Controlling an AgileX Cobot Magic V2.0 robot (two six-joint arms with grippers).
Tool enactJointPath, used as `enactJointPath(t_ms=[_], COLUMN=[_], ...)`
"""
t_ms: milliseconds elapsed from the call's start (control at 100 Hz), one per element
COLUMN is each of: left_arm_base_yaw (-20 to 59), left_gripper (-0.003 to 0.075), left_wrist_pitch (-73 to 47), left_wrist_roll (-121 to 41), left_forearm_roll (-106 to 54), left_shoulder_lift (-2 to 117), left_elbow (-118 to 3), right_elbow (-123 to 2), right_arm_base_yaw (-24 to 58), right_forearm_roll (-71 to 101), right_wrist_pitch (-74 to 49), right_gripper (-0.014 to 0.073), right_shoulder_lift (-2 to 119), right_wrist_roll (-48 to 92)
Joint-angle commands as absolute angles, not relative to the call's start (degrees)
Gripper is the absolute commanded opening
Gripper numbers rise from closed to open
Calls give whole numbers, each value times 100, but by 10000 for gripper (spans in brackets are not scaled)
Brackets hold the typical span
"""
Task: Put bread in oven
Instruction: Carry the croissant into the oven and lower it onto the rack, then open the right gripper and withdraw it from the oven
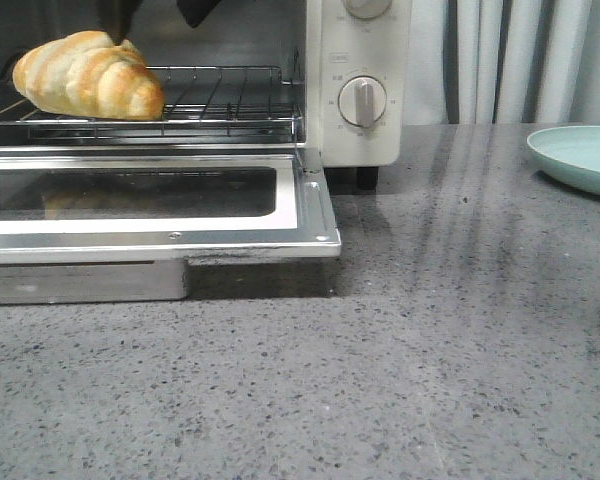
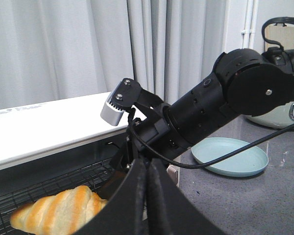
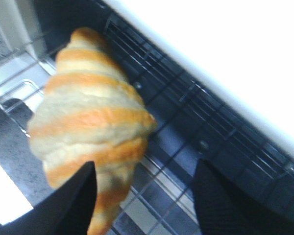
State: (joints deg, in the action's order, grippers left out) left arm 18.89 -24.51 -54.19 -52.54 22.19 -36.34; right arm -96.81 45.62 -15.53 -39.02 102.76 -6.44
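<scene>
Front view: we see the bread (image 1: 88, 76) lying on the rack of the oven (image 1: 365, 90), dark right fingers (image 1: 120, 15) just above it.
Left wrist view: left fingers (image 2: 148, 188) pressed together, empty, bread (image 2: 59, 211) beside them.
Right wrist view: right fingers (image 3: 73, 200) spread; bread (image 3: 90, 122) touches one finger, released.

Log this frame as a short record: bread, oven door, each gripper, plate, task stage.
bread: lying on the wire rack inside the oven
oven door: dropped open, flat
right gripper: open, fingers apart just above the bread, not gripping it
left gripper: shut, holding nothing, outside the oven
plate: pale green, bare, on the counter right of the oven
task stage: bread placed; door not yet closed
</scene>
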Motion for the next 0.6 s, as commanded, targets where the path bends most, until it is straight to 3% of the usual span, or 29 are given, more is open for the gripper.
enactJointPath(t_ms=[0,90,220,380,590], left_arm_base_yaw=[1881,1881,1821,1507,1003], left_gripper=[-22,-22,-22,-22,-21], left_wrist_pitch=[-2160,-2076,-1777,-2009,-3060], left_wrist_roll=[-5420,-5420,-5389,-3863,-500], left_forearm_roll=[-5432,-5404,-5015,-2982,-233], left_shoulder_lift=[2253,2253,2099,1576,812], left_elbow=[-3786,-3760,-3760,-3709,-3101], right_elbow=[-9872,-9872,-9861,-9443,-7120], right_arm_base_yaw=[4559,4678,4968,5054,5054], right_forearm_roll=[-1816,-1797,-1797,-1847,-2295], right_wrist_pitch=[-3791,-3935,-4476,-4839,-2945], right_gripper=[337,283,-74,-59,-59], right_shoulder_lift=[9935,9859,9536,8659,6111], right_wrist_roll=[-759,-759,-483,-296,-296])
